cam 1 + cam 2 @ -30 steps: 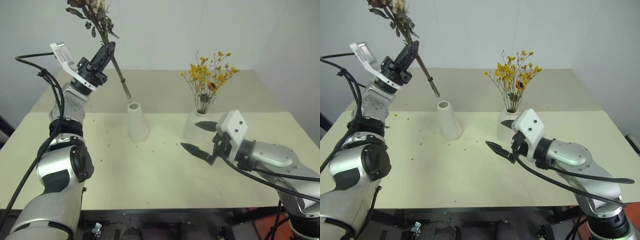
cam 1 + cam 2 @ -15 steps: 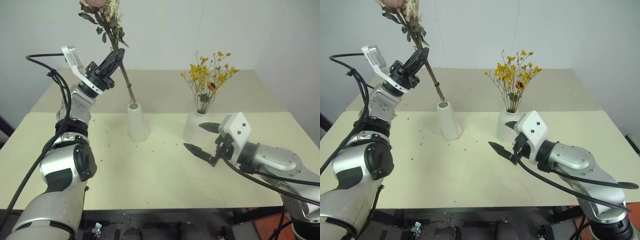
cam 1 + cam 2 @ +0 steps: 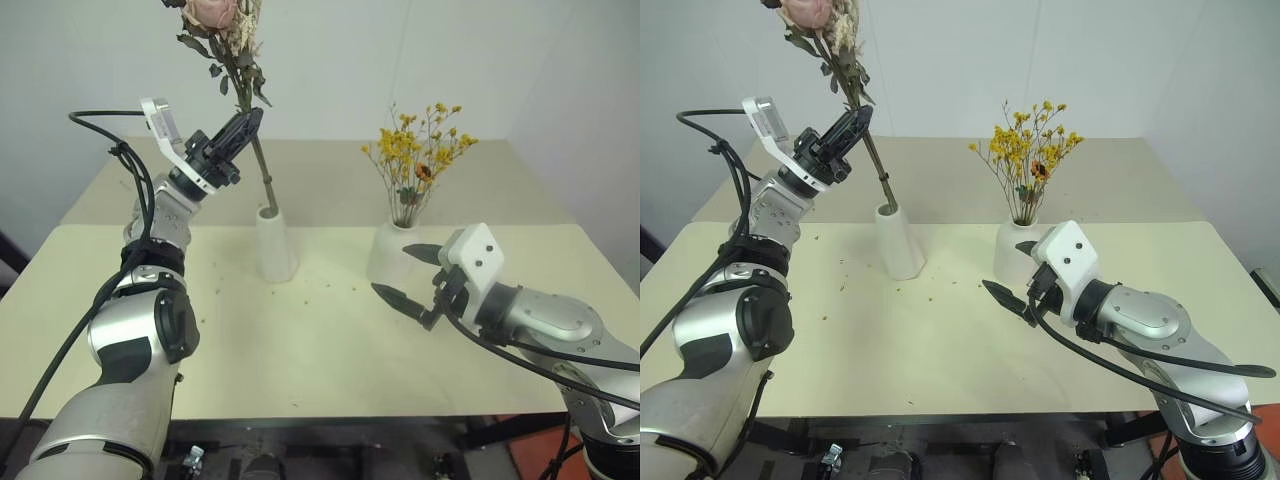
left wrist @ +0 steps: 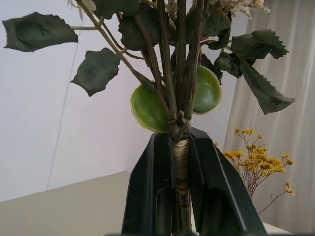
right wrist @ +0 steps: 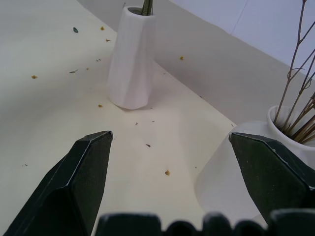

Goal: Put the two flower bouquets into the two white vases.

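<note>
Pink roses are riding high in the left pincer, which is clamping the bundled stems, their tips just entering the tall cone vase on the bench. To finish well, I'd keep the stems upright over the mouth and lower slowly before letting go. Yellow blossoms are standing in the squat vase; the right pincer is hanging wide and empty beside it.

Crumb-strewn beige table, white wall
</note>
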